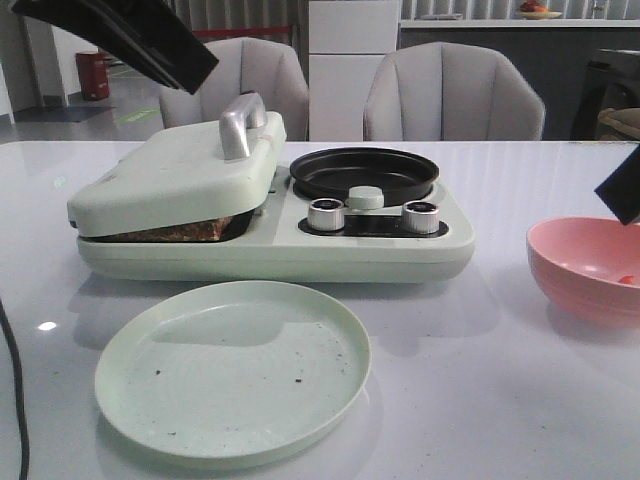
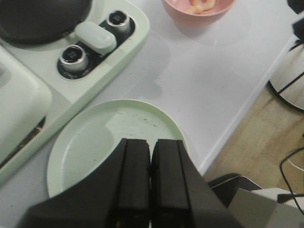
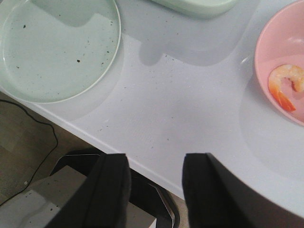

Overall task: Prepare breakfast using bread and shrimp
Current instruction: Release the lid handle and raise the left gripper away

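White glossy worktop [image 1: 520, 380] with two grey chairs [image 1: 452, 92] behind it at 12 o'clock. Your mint-green cooker [image 1: 300, 240] sits mid-worktop; its lid [image 1: 170, 180] is down but tilted, propped on the bread [image 1: 180, 231], whose brown edge shows in the gap at the front. At 3 o'clock of the lid is the black round pan [image 1: 363, 172], with two silver knobs [image 1: 326, 214] just in front of it. Pale green plate [image 1: 233, 367], crumbs only, sits at 6 o'clock of the cooker. Pink bowl [image 1: 586, 270] is at 3 o'clock, well apart from the cooker; the shrimp [image 3: 286, 85] lies inside it. Your left gripper [image 2: 151, 166] hangs above the plate, jaws nearly shut. Your right gripper [image 3: 154, 180] is over the worktop's near edge between plate and bowl, jaws apart, holding nothing.
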Controlling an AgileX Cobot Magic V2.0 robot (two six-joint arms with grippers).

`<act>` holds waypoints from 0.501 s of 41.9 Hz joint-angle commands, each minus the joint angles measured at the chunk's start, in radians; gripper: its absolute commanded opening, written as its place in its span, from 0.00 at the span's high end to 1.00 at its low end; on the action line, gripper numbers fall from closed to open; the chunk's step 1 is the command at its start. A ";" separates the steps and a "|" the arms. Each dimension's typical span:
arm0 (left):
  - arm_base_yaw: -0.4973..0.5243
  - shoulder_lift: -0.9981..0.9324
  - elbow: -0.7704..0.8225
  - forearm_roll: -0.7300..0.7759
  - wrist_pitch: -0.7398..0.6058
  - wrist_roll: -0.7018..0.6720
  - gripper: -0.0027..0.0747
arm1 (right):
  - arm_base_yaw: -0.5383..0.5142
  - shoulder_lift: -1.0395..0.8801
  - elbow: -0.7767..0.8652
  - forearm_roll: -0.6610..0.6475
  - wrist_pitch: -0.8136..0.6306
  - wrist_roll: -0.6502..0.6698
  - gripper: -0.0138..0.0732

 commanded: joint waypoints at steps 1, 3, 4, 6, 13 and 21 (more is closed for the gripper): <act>-0.054 -0.065 0.001 0.034 -0.032 -0.076 0.82 | -0.004 -0.020 -0.028 0.003 -0.043 -0.003 0.39; -0.075 -0.083 0.012 0.086 -0.018 -0.146 0.82 | -0.004 -0.020 -0.028 0.003 -0.043 -0.003 0.39; -0.086 -0.091 0.016 0.121 -0.008 -0.189 0.82 | -0.004 -0.020 -0.028 0.003 -0.043 -0.003 0.39; -0.104 -0.111 0.020 0.187 0.016 -0.264 0.82 | -0.004 -0.020 -0.028 0.003 -0.043 -0.003 0.39; -0.157 -0.186 0.028 0.403 0.101 -0.485 0.82 | -0.004 -0.020 -0.028 0.003 -0.043 -0.003 0.39; -0.164 -0.256 0.030 0.434 0.115 -0.513 0.82 | -0.004 -0.020 -0.028 0.003 -0.043 -0.003 0.39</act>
